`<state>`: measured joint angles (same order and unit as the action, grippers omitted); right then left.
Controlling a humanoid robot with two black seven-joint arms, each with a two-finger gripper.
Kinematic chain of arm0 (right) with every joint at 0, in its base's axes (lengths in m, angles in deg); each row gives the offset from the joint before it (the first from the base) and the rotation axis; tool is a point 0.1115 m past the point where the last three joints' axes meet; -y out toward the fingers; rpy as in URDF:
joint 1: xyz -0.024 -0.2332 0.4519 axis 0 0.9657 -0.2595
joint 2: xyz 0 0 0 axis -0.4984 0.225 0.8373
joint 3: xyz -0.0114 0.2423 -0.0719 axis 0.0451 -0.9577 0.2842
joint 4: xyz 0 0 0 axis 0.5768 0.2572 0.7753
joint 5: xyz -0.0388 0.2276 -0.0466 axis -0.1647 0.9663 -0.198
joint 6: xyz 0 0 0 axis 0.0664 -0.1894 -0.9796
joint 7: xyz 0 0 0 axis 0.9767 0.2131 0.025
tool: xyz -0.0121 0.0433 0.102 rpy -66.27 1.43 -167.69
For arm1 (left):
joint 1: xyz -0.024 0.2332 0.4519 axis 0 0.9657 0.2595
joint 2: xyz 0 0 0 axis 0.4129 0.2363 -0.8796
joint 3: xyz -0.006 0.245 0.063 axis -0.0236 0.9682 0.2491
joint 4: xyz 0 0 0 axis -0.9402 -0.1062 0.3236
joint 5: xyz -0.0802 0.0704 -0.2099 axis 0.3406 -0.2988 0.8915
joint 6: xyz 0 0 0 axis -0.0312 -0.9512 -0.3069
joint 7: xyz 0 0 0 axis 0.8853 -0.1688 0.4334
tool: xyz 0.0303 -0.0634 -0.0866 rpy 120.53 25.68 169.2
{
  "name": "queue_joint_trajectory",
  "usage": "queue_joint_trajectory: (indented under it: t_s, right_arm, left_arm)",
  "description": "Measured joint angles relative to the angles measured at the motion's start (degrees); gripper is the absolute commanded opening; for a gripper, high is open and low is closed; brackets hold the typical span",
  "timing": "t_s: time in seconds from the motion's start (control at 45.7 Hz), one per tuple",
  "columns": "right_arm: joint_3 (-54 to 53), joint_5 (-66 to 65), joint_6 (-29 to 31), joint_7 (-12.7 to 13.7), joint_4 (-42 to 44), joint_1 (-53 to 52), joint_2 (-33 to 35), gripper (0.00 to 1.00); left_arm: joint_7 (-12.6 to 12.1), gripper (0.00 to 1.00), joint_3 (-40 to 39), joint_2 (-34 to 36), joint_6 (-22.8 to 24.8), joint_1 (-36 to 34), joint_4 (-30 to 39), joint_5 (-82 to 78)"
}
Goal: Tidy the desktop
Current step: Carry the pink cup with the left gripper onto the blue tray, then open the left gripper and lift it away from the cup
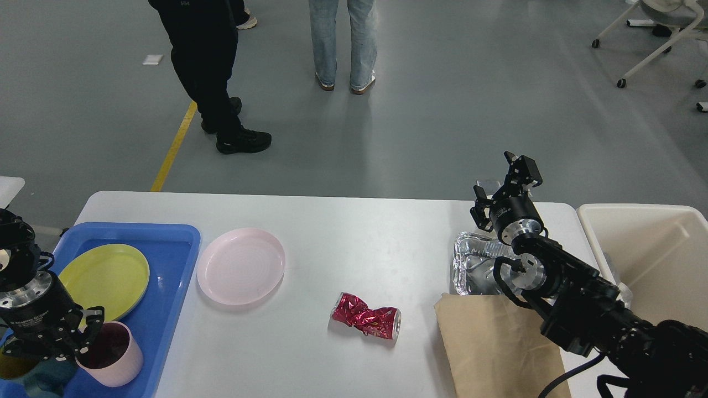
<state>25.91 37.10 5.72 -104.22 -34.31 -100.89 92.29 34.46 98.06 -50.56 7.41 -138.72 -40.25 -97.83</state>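
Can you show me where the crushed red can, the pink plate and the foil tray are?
crushed red can (366, 321), head view, its dented middle.
pink plate (241, 266), head view, its centre.
foil tray (474, 264), head view, its left side.

Single head-mounted view, which looked forward and steeply down from above the near edge of the large smooth white rectangular worktop (343, 243). The worktop filled the lower half at close range; the grey floor (442, 110) beyond it filled the upper half. Both arms entered from the lower corners.
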Motion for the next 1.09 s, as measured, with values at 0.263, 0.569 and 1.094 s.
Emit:
queue_joint_trajectory:
  t_s: [0.263,0.569,1.094]
  right_arm:
    - [0.00,0.00,0.00,0.00,0.00,0.00,0.00,1.00]
    - [0.00,0.00,0.00,0.00,0.00,0.00,0.00,1.00]
    - [0.00,0.00,0.00,0.00,0.00,0.00,0.01,1.00]
  left_arm:
    - [0.57,0.86,0.40,-1.36,0.03,-0.76,0.01,0.55]
    - [0.94,0.91,6.01,-4.01,0.03,-12.04,-0.70,1.21]
    - [1.11,0.93,17.04,-15.98,0.03,-37.91,-1.45,5.17]
